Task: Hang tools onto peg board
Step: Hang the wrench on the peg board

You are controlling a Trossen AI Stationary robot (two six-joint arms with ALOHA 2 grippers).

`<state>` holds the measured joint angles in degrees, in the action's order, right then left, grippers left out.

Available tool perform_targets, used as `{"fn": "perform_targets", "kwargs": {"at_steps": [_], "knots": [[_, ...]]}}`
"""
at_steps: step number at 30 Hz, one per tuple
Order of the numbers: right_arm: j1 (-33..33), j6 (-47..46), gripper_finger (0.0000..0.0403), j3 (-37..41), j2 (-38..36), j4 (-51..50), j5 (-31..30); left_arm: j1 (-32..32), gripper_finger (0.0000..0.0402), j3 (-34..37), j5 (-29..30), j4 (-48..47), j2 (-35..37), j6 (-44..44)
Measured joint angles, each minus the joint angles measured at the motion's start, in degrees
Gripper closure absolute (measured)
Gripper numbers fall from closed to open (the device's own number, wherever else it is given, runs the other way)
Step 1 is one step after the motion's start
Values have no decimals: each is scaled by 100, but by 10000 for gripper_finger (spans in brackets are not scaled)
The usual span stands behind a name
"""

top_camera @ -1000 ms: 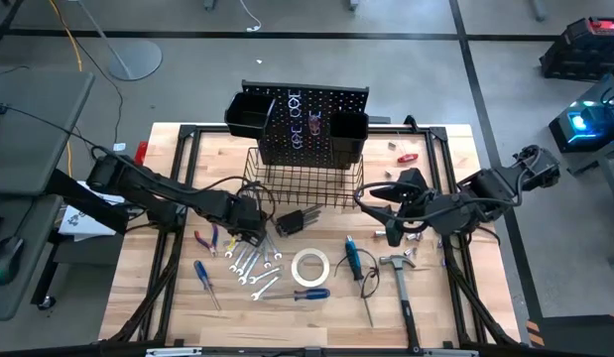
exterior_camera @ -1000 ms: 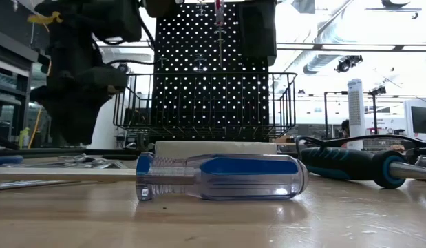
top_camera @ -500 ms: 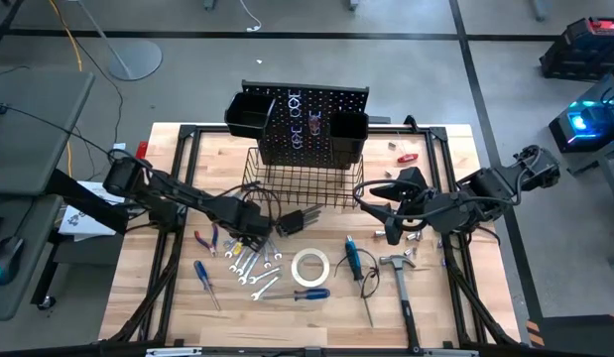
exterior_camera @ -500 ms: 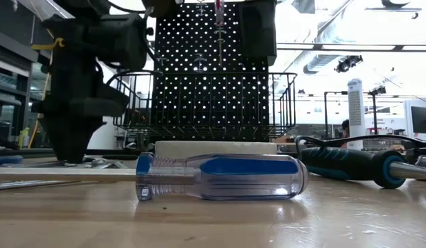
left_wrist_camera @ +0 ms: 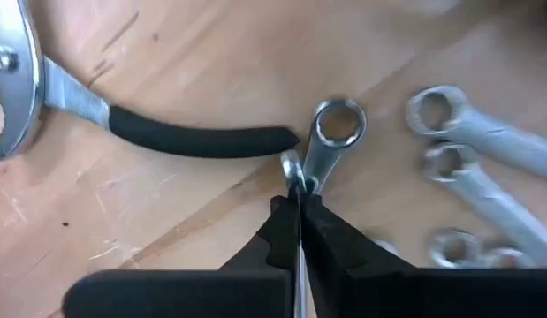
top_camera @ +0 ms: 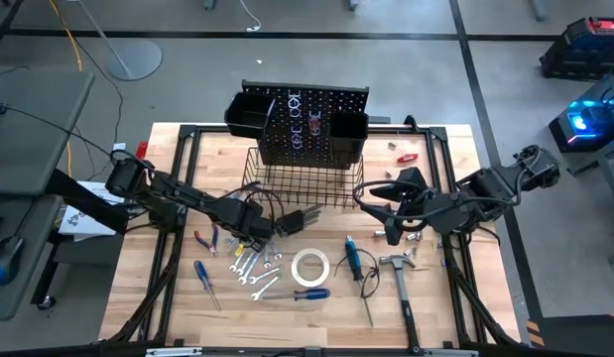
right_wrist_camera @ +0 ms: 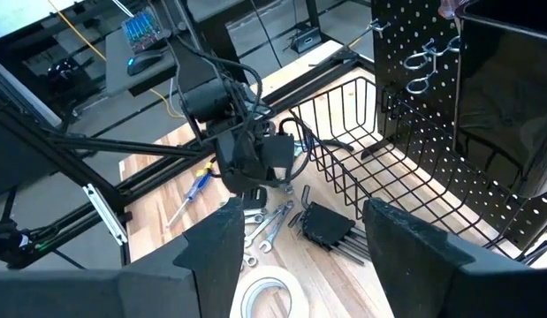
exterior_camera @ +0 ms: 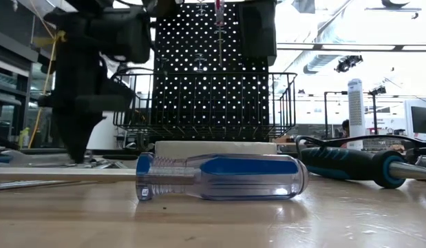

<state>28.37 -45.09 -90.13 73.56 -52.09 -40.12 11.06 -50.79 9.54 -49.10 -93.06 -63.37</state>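
Several silver wrenches (top_camera: 253,262) lie on the wooden table in front of the wire basket (top_camera: 305,180) of the upright black peg board (top_camera: 312,124). My left gripper (top_camera: 249,241) points down among them, shut on one wrench (left_wrist_camera: 295,177). Near them lie red-handled pliers (top_camera: 205,240), two blue screwdrivers (top_camera: 205,281) (top_camera: 302,294), a white tape roll (top_camera: 310,268) and a hammer (top_camera: 399,283). My right gripper (right_wrist_camera: 300,230) waits open, raised over the table's right half. My left gripper pinches a silver wrench between its two fingertips (left_wrist_camera: 277,225), coming from above and pointing down. The wrench stands on edge in the hold, and its rounded end (left_wrist_camera: 292,166) sticks out past the fingertips. Whether it is clear of the table I cannot tell.
A black-handled tool (left_wrist_camera: 202,140) and more wrenches (left_wrist_camera: 467,141) lie close around the left fingers. A black tool holder (top_camera: 299,220) sits just right of the left gripper. A red tool (top_camera: 408,157) lies at the far right. Two black bins (top_camera: 249,111) hang on the board.
My left gripper has come down over the wrenches and has shut on one wrench. My right arm has kept still.
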Motion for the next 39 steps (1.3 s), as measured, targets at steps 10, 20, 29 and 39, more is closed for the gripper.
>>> {"fn": "perform_targets", "kwargs": {"at_steps": [10, 20, 29, 39], "knots": [[-1, 5, 183, 0, 0, 3, 2, 410, 401, -85, 175, -141, 751, -548], [1, 5, 183, 0, 0, 5, 591, 1387, 401, -86, 650, -36, 1870, -1409], [-23, 145, 183, 0, 0, 10, 614, 2358, 401, -91, 2508, 1735, 2491, -1092], [-199, 311, 183, 0, 0, 95, 622, 1789, 401, -95, 2804, 4013, 3138, 1879]]}}
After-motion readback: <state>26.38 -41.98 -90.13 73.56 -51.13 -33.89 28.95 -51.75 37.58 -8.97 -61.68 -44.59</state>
